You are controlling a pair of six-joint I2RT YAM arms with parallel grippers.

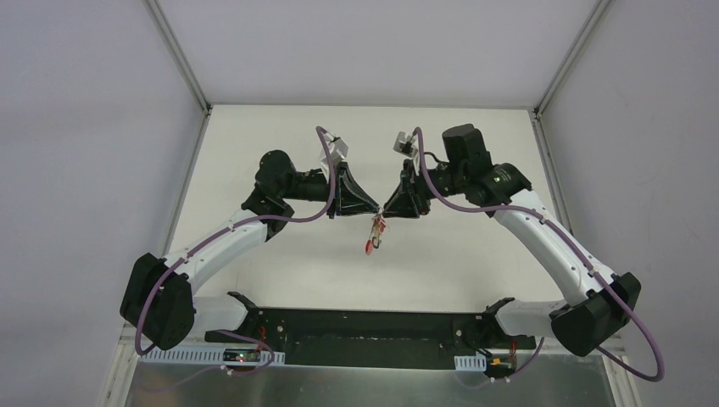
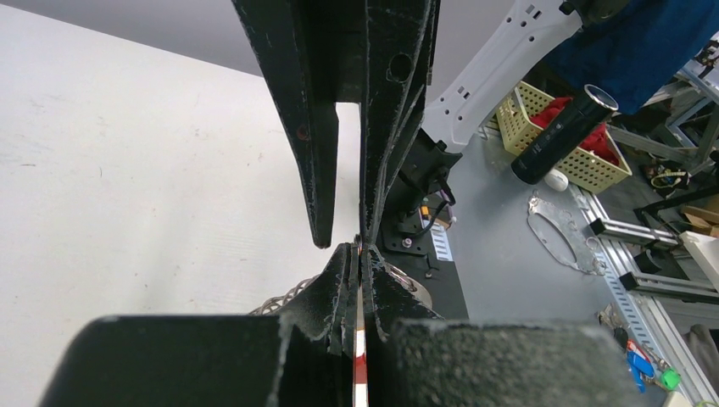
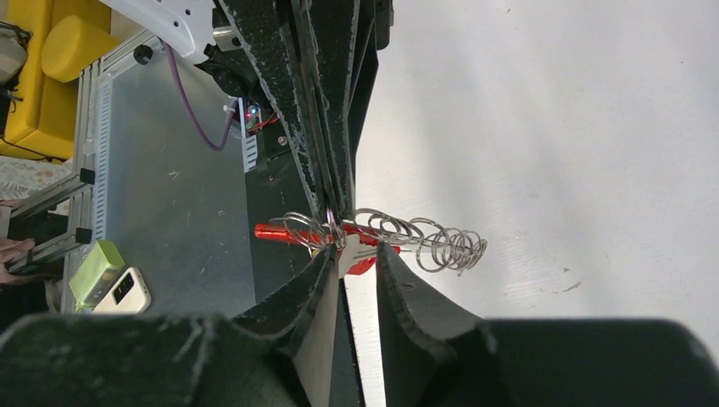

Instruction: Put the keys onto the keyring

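Mid-table, left gripper point(image 1: 376, 207) pinches shut on keyring point(image 3: 273, 231); right gripper point(image 1: 387, 208) (tip to tip) stands slightly parted; table point(image 1: 475, 263) edges well away.

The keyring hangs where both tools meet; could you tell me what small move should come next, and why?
Probably close the right tool gently on the red key: its jaws stand apart with that key between them, while the left tool seems shut on the keyring.

7 o'clock: left arm point(image 1: 220, 246) reaches in; 5 o'clock: right arm point(image 1: 551, 242) likewise. The left gripper point(image 1: 375, 209) points to 3 o'clock, jaws pressed together; right gripper point(image 1: 387, 209) points to 9, jaws slightly apart. Tips meet at centre.
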